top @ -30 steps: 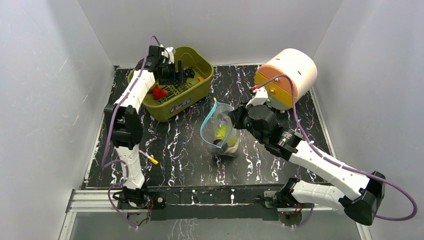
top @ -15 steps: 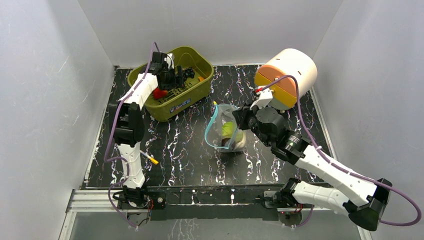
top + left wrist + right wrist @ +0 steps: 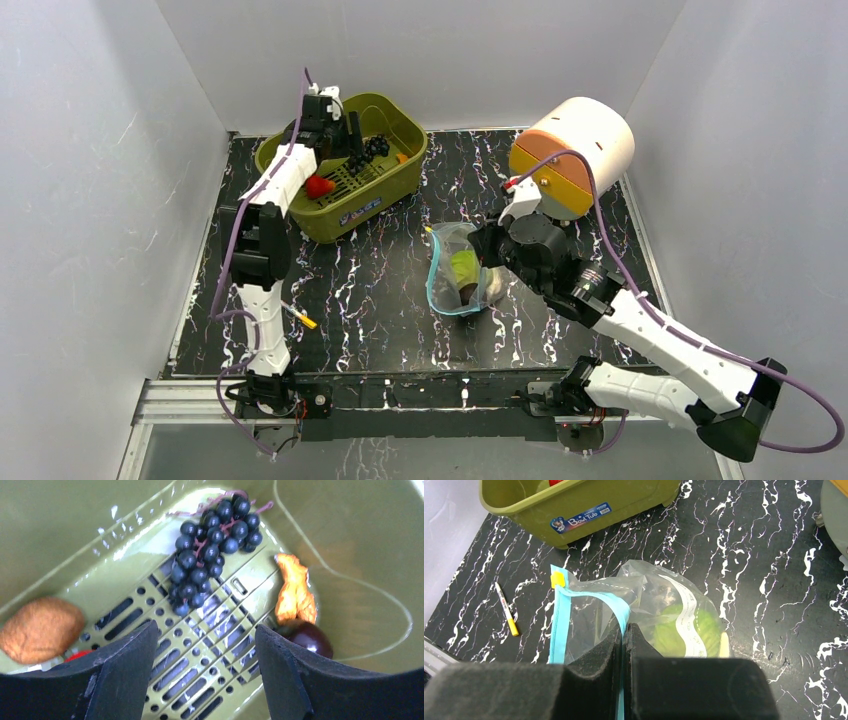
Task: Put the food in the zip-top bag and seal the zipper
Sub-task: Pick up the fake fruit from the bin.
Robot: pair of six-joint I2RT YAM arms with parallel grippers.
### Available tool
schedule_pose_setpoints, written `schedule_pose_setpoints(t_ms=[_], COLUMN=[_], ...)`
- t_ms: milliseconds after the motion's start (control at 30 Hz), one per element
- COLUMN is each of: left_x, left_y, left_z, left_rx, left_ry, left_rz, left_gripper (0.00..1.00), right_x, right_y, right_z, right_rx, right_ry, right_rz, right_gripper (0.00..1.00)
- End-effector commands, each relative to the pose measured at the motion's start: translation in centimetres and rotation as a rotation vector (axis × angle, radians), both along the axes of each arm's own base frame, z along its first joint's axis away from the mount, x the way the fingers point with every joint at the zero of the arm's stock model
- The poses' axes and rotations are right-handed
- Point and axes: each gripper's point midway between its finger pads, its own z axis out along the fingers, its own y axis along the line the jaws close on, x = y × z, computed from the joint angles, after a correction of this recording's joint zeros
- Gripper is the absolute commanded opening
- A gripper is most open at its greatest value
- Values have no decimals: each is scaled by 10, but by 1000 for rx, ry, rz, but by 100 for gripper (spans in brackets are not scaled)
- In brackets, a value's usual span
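Note:
The clear zip-top bag (image 3: pixel 458 280) lies mid-table with its mouth open. Its blue-teal zipper (image 3: pixel 560 625) has a yellow end (image 3: pixel 557 579). A pale-green cabbage (image 3: pixel 684 630) and a dark piece sit inside. My right gripper (image 3: pixel 624 630) is shut on the zipper strip at the bag's mouth. My left gripper (image 3: pixel 206 645) is open over the floor of the olive-green bin (image 3: pixel 390 185), empty. In the left wrist view a dark grape bunch (image 3: pixel 210 550) lies ahead of the jaws, an orange piece (image 3: pixel 295 592) and a dark round fruit (image 3: pixel 309 637) by the right finger, a brown piece (image 3: pixel 40 629) at left. A red fruit (image 3: pixel 318 186) is in the bin.
A yellow-tipped stick (image 3: pixel 300 316) lies near the left arm; it also shows in the right wrist view (image 3: pixel 506 610). A large white and orange cylinder (image 3: pixel 572 155) stands at the back right. White walls close in the table on three sides.
My right gripper has pulled the bag's mouth slightly to the right. My left gripper has shifted slightly toward the back inside the bin.

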Motion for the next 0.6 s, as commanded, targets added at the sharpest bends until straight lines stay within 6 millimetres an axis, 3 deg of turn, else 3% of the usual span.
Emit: schedule_pose_setpoints(t_ms=[0, 367, 567], left_x=[28, 65, 76], left_y=[-7, -9, -19], left_z=[17, -18, -42], left_rx=[19, 48, 3], left_ry=[-90, -131, -112], left_rz=[-80, -80, -94], left_gripper=[69, 73, 73], right_x=[6, 18, 21], right_y=[8, 37, 38], right_z=[40, 51, 48], right_rx=[57, -22, -23], right_ry=[-92, -103, -92], right_rz=[29, 132, 114], right_gripper=[0, 0, 0])
